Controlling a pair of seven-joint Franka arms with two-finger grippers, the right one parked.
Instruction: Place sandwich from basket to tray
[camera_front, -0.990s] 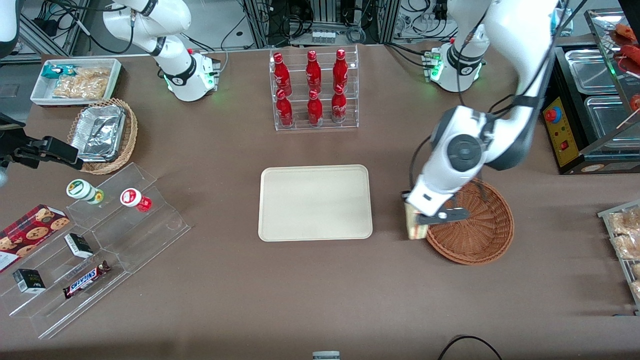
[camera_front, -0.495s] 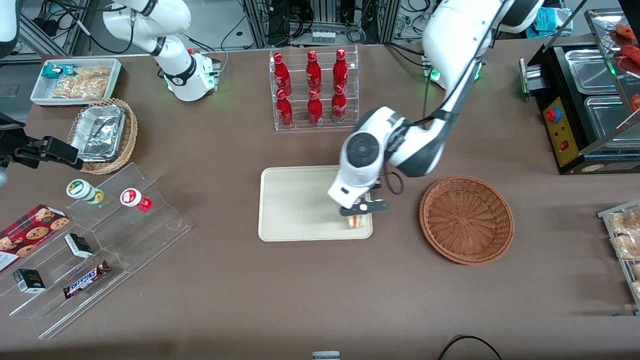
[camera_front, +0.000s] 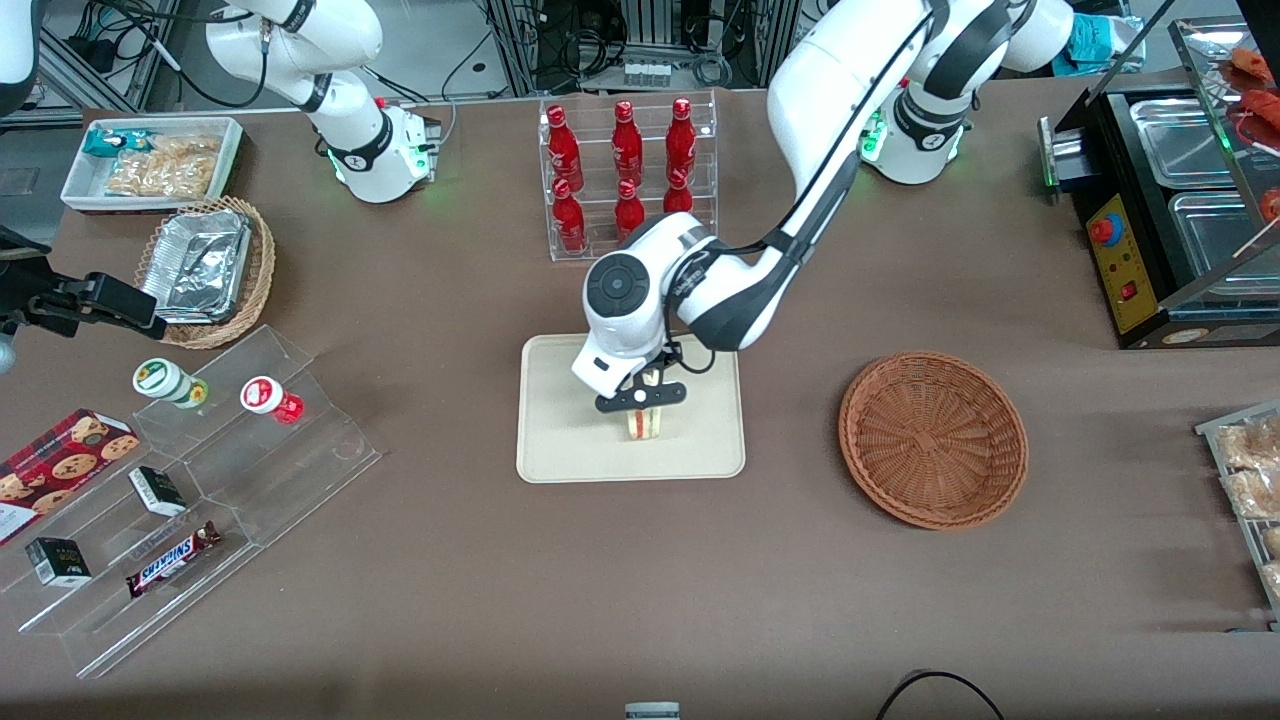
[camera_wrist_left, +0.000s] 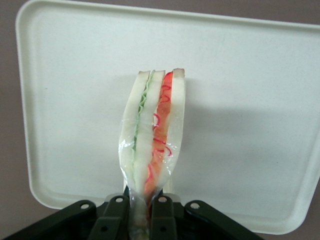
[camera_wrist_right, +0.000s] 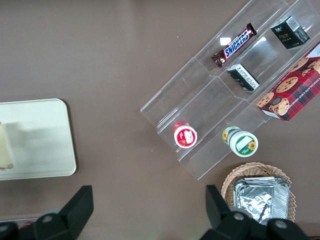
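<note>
- Wrist view shows the sandwich (camera_wrist_left: 152, 145) edge-on: pale bread slices with a green layer on one side and red-orange filling on the other, all in clear wrap that bunches where it is held.
- Gripper (camera_wrist_left: 141, 220) is clamped on the sandwich's narrow end, one black finger on each face.
- Front view puts the gripper (camera_front: 641, 398) above the middle of the tray (camera_front: 560, 440), with the sandwich (camera_front: 642, 422) hanging upright from it over the cream surface; whether its lower edge touches the tray I cannot tell.
- Basket (camera_front: 933, 438) lies empty toward the working arm's end of the table, well apart from the tray.
- Half a second ago the sandwich hung over the tray corner nearest the basket; now it is near the centre. A second ago it was at the basket's rim.
</note>
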